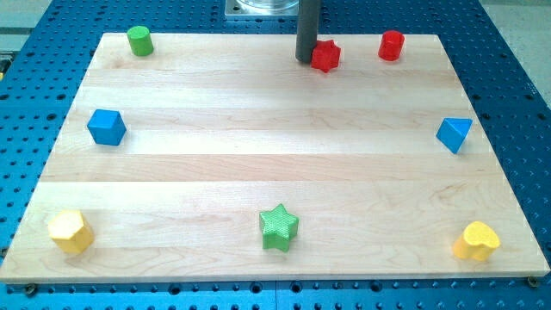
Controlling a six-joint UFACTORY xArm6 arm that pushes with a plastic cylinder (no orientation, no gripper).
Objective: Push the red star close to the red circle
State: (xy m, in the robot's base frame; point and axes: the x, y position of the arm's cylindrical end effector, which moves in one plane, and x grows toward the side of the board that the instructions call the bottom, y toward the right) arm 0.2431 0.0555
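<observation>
The red star (326,56) lies near the board's top edge, right of centre. The red circle (391,45), a short red cylinder, stands further right, about 75 px from the star. My tip (306,58) is the lower end of a dark rod coming down from the view's top. It sits right against the star's left side.
A green cylinder (139,40) is at the top left, a blue cube (107,127) at the left, a blue triangle (455,134) at the right. A yellow hexagon (70,231), a green star (278,227) and a yellow heart (477,242) lie along the bottom of the wooden board (275,172).
</observation>
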